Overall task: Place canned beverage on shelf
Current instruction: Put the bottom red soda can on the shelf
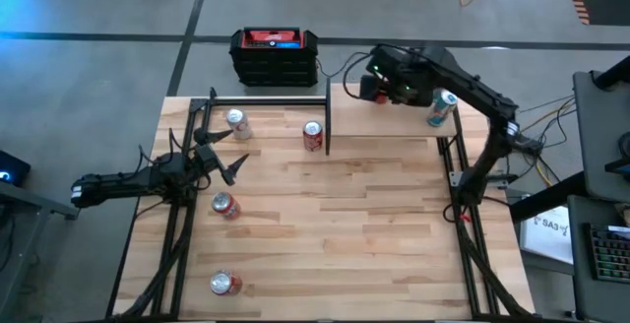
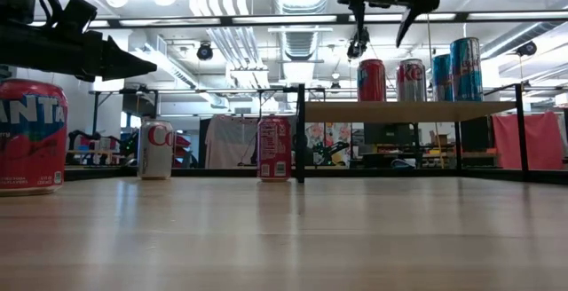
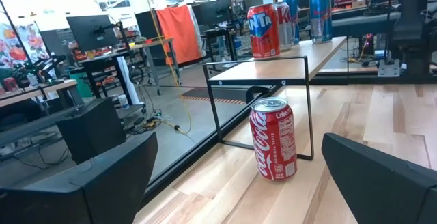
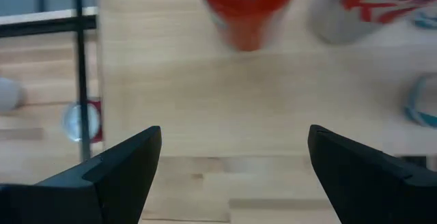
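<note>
The shelf [image 1: 404,116], a pale board on thin black posts, stands at the table's far right. On it stand a red can [image 2: 371,80], a silver can [image 2: 411,80] and two blue cans [image 2: 466,69]. My right gripper [image 2: 386,7] hangs open above the shelf's left part, clear of the cans; its wrist view looks down on the red can [image 4: 247,5] and the board [image 4: 205,80]. My left gripper [image 1: 221,156] waits open and level at the table's left, facing a red Coke can [image 3: 274,138] that stands on the tabletop.
Several more cans stand on the tabletop: a white one [image 1: 237,123] and a red one [image 1: 313,136] near the far edge, and two red ones [image 1: 225,205] [image 1: 224,284] on the left. A black-and-red box [image 1: 275,55] sits beyond the far edge.
</note>
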`<state>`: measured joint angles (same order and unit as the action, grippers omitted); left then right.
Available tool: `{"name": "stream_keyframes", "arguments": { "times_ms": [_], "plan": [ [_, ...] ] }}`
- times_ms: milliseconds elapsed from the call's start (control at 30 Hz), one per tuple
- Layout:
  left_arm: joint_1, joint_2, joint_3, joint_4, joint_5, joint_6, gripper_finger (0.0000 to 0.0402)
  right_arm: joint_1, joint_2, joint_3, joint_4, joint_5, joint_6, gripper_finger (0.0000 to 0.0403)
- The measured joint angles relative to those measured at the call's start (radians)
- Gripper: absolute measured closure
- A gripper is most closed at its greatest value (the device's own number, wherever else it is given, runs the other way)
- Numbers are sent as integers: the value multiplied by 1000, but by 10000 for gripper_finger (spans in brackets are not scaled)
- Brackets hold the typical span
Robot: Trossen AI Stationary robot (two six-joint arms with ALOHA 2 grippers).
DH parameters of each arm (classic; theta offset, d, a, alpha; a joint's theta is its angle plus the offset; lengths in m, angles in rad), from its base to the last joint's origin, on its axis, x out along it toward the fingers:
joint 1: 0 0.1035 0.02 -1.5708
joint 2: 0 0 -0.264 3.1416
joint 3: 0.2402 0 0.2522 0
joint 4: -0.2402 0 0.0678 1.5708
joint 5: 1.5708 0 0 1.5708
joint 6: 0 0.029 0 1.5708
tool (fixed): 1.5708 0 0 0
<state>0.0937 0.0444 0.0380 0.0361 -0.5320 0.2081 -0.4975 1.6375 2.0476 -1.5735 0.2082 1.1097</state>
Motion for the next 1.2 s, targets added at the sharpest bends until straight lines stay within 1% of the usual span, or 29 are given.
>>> {"name": "stream_keyframes", "arguments": {
  "times_ms": [100,167,233,433,600,733,1000,1200],
  "plan": [
    [0,0,0,0,0,0,3,-29,30,45,9,-46,-12,51],
    [0,0,0,0,0,0,3,-52,43,66,1,-95,-69,51],
    [0,0,0,0,0,0,3,-77,48,74,6,-119,-100,51],
    [0,0,0,0,0,0,3,-138,33,74,2,-120,-126,51],
    [0,0,0,0,0,0,3,-173,20,74,7,-120,-178,51],
    [0,0,0,0,0,0,3,-199,20,74,19,-120,-186,51],
    [0,0,0,0,0,0,3,-211,26,74,104,-120,-186,51],
    [0,0,0,0,0,0,3,-212,27,74,127,-120,-186,51]
  ]
}}
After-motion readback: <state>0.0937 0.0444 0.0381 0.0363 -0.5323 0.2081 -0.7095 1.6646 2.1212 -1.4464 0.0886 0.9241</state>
